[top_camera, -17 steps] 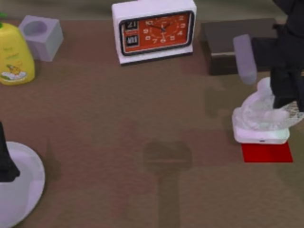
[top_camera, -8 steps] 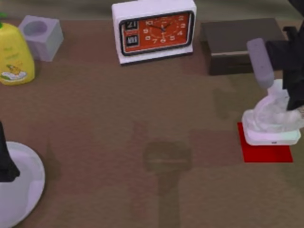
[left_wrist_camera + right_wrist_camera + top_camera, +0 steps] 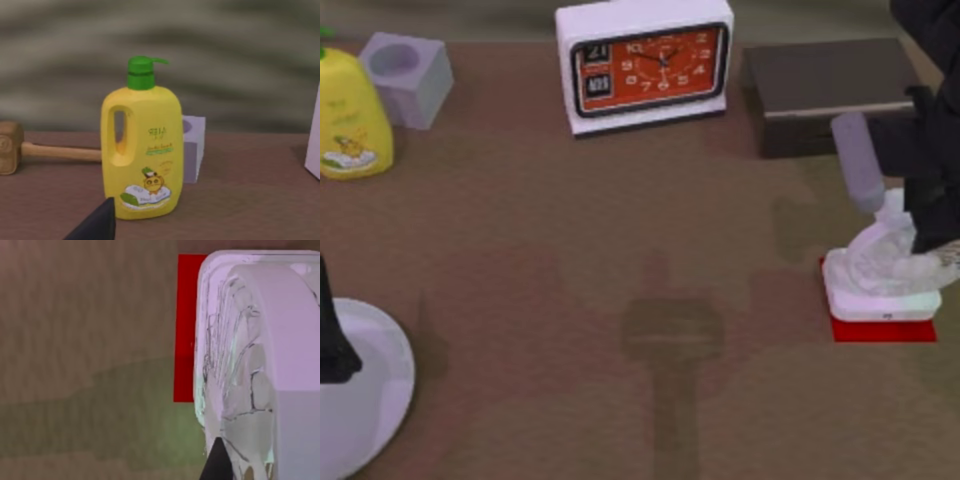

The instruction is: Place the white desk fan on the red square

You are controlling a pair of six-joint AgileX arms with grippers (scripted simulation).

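The white desk fan (image 3: 878, 278) stands with its base on the red square (image 3: 885, 331) near the table's right edge. Red shows along the front and left of the base. Its lilac motor stub (image 3: 858, 160) points back and to the left. My right gripper (image 3: 923, 232) comes down from the far right and is shut on the fan's upper part. In the right wrist view the fan's grille (image 3: 250, 355) fills the frame beside a strip of the red square (image 3: 184, 315), with one dark fingertip (image 3: 217, 465) against the grille. My left gripper (image 3: 332, 345) is parked at the left edge, open.
A white clock with an orange face (image 3: 645, 65) stands at the back centre and a dark brown box (image 3: 820, 85) behind the fan. A yellow pump bottle (image 3: 350, 115) and a lilac block (image 3: 408, 75) stand back left. A large white disc (image 3: 365, 390) lies front left. A wooden mallet (image 3: 30, 149) lies beyond the bottle.
My right gripper carried the fan forward and down. Its base went from covering only the square's back edge to sitting on the red patch. The left arm has not moved.
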